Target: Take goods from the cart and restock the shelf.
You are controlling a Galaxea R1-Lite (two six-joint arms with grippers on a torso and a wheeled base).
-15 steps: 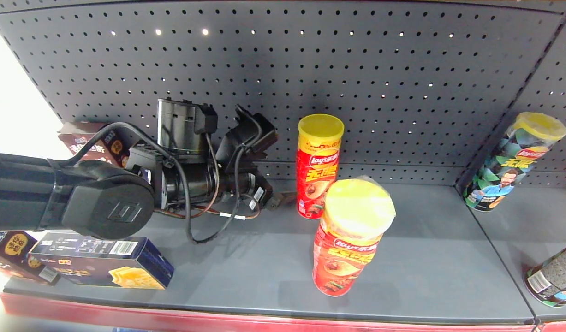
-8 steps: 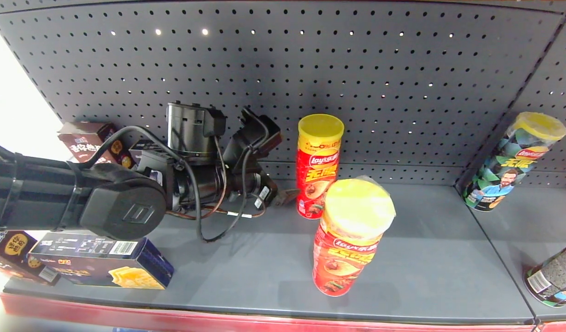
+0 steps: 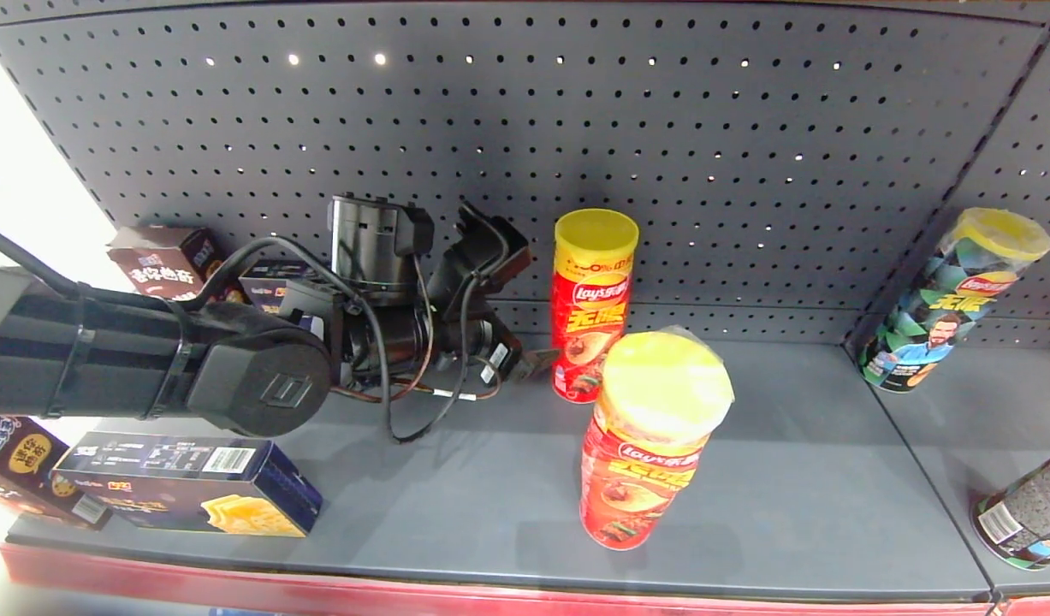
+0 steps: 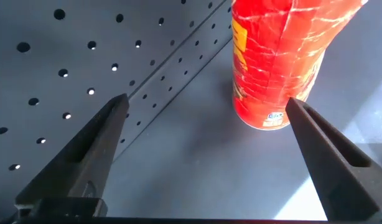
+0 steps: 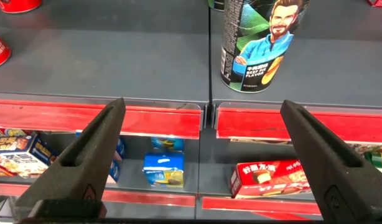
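Two red chip cans with yellow lids stand on the grey shelf (image 3: 456,505): a rear can (image 3: 591,308) near the pegboard and a front can (image 3: 651,438) closer to the edge. My left arm lies across the shelf from the left. Its gripper (image 3: 533,364) is open and low, just left of the rear can's base. In the left wrist view the rear can (image 4: 275,62) stands a short way ahead of the left gripper (image 4: 204,102), toward one finger, and nothing is held. My right gripper (image 5: 202,107) is open and empty in front of the shelf edge.
A dark blue box (image 3: 182,483) lies at the front left, with brown boxes (image 3: 161,257) behind the arm. Green-and-black cans (image 3: 952,299) (image 3: 1025,513) occupy the neighbouring bay on the right. The red shelf lip (image 5: 160,118) fronts a lower shelf holding packets (image 5: 265,177).
My left arm has slid to the right along the shelf, bringing its open gripper closer to the rear red can. The cans have stayed in place.
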